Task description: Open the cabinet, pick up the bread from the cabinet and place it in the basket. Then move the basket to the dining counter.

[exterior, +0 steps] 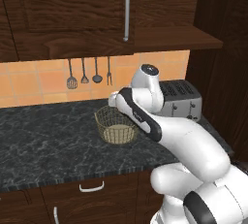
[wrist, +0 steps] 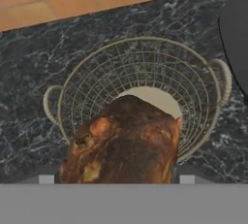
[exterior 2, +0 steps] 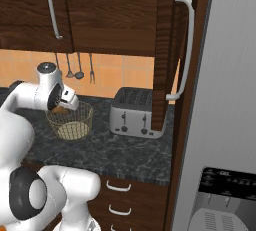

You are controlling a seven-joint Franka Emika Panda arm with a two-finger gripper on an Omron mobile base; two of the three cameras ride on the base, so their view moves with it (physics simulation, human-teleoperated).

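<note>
Your claw point(exterior 2: 61, 109), jaws spread wide around the crusty brown bread point(wrist: 121, 143), hangs over the round wire-mesh basket point(exterior: 116, 123), the white arm folded at the elbow and reaching toward 11 o'clock in the left base view. The basket stands on speckled black granite point(exterior: 43, 140), a ribbed silver toaster point(exterior 2: 132, 111) at its 3 o'clock. No writing on the fridge panel point(exterior 2: 225, 195) is legible.
</note>
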